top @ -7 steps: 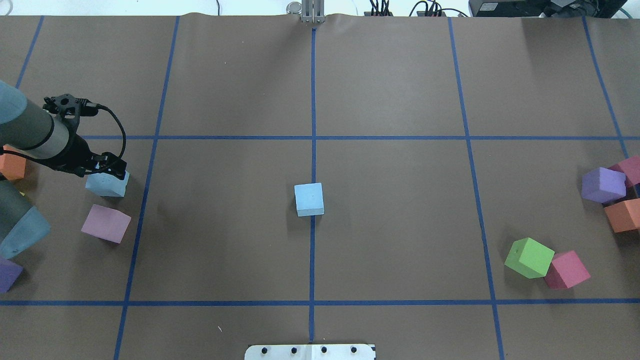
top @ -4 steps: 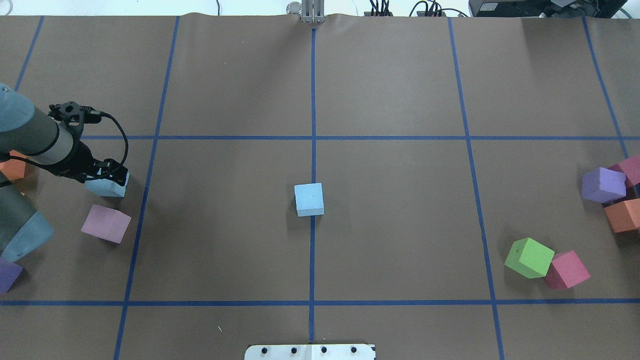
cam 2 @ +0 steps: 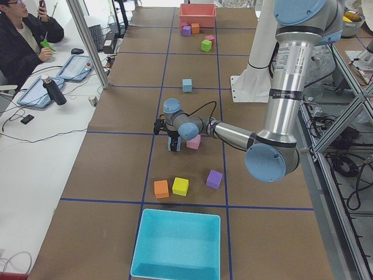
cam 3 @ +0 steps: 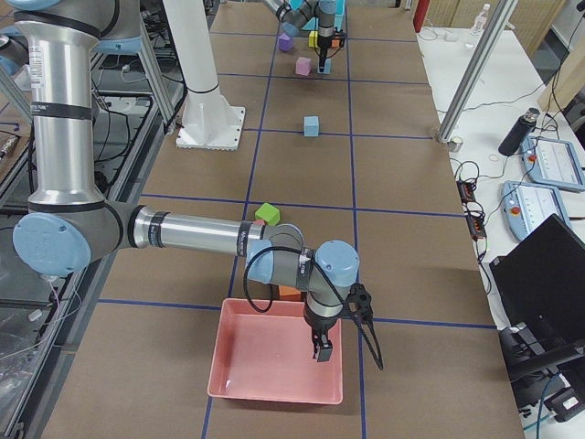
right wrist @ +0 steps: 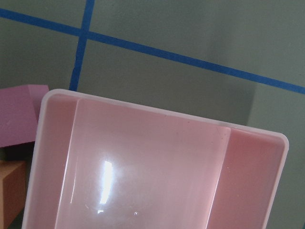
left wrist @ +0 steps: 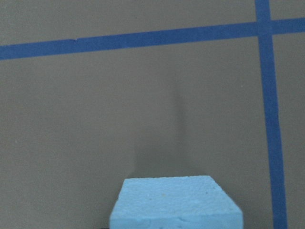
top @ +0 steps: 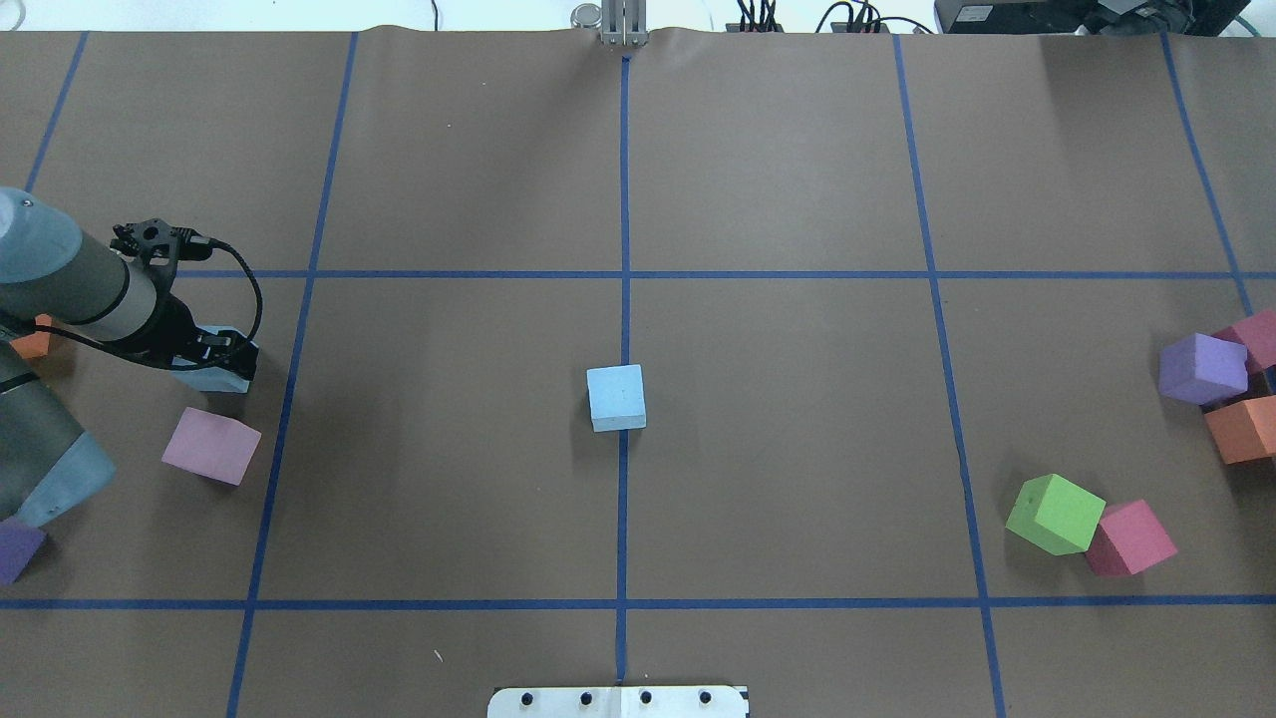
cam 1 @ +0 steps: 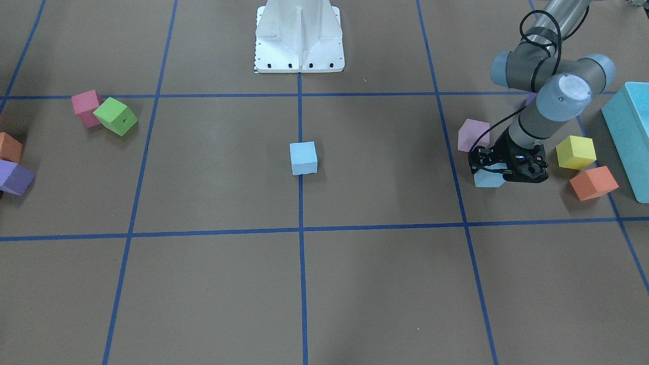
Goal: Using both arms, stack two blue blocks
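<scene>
One pale blue block sits alone on the centre line of the table; it also shows in the front view. The other blue block lies at the left side, mostly under my left gripper. The left gripper has come straight down over it, jaws astride, and looks open. The left wrist view shows that block's top at the bottom edge, with no fingers in sight. My right gripper shows only in the exterior right view, hanging over a pink tray; I cannot tell its state.
A pale pink cube lies just in front of the left block. A yellow cube, an orange cube and a large turquoise box are beyond it. Green, red, purple and orange cubes cluster at the right.
My left gripper has lowered and shifted slightly forward over the left blue block, covering more of it. Neither blue block has moved.
</scene>
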Robot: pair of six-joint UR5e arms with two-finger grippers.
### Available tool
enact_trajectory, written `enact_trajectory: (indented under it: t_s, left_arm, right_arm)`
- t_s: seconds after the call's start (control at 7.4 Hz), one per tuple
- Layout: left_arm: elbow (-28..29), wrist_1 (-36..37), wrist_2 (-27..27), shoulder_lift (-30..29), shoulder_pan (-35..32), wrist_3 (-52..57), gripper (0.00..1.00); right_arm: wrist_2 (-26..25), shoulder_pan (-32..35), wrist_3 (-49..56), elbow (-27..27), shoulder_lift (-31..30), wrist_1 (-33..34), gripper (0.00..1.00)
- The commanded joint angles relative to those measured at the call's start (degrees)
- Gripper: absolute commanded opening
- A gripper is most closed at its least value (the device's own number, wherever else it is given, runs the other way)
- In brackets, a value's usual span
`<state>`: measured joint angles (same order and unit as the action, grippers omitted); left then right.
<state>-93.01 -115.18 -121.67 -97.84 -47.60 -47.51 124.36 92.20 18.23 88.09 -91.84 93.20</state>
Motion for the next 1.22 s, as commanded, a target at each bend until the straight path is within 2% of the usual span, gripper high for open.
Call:
enact_trajectory:
  t_s: [0.0,0.14,0.27,0.41,0.54,0.68,0.81,1.08]
  left_arm:
    - [-3.1,0.5,-0.7,0.2,-0.1,-0.1,0.08]
    - [-6.2,3.6,-0.7,-0.2,-0.1,-0.4,0.04]
    - [-10.4,12.3,-0.6,-2.3,0.0,-0.5,0.04]
    - [-12.3,21.0,-0.4,-8.6,0.0,-3.2,0.04]
    - [-11.8,29.3,-0.1,-17.6,1.6,-9.9,0.04]
    - [-11.4,36.7,0.3,-25.5,6.6,-15.3,0.04]
    - [-8.2,37.6,2.6,-32.1,9.6,-21.4,0.04]
    - [-1.0,37.6,6.9,-40.4,15.1,-27.8,0.04]
  right_arm:
    - [0.1,-0.1,0.0,0.0,0.0,0.0,1.00]
    - [0.3,-0.1,0.0,0.0,0.0,0.0,1.00]
    - [0.4,-0.1,0.0,-0.2,0.0,0.0,1.00]
    - [0.4,-0.1,0.0,-0.6,0.0,0.0,1.00]
    - [0.4,-0.1,0.0,-0.7,0.0,0.0,1.00]
    - [0.4,-0.1,0.0,-1.0,-0.1,0.0,1.00]
    - [0.5,-0.1,0.0,-1.1,-0.4,0.0,1.00]
    - [0.6,0.0,-0.1,-1.3,-0.4,0.0,1.00]
